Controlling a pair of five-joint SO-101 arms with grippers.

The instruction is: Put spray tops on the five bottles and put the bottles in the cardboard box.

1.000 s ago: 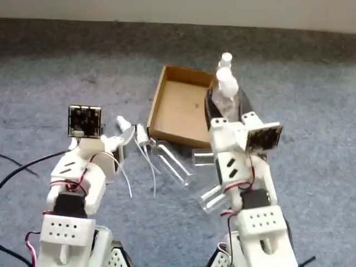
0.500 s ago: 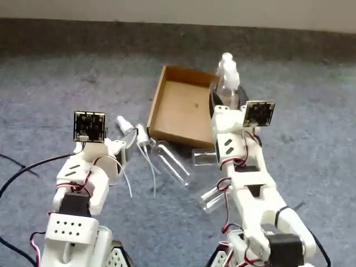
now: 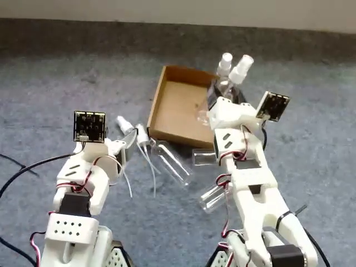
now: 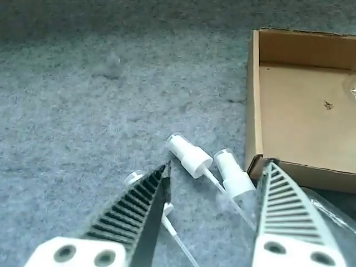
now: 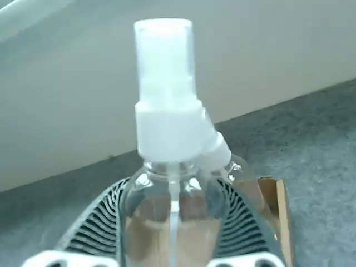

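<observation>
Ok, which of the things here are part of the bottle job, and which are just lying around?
For the job: cardboard box; capped bottle in the right end effector; second capped bottle beside it; loose spray tops; uncapped bottles on the carpet.
Just lying about: black cable.

cardboard box (image 4: 300, 119): cut by edge | held bottle (image 5: 167, 219): base cut off

Brown cardboard box (image 3: 183, 111) on flecked blue-grey carpet (image 3: 72, 78); beside the box, white spray tops (image 4: 189, 158) and clear bottles (image 3: 172, 161). White arms (image 3: 78, 183), black ribbed fingers (image 4: 139, 206).
</observation>
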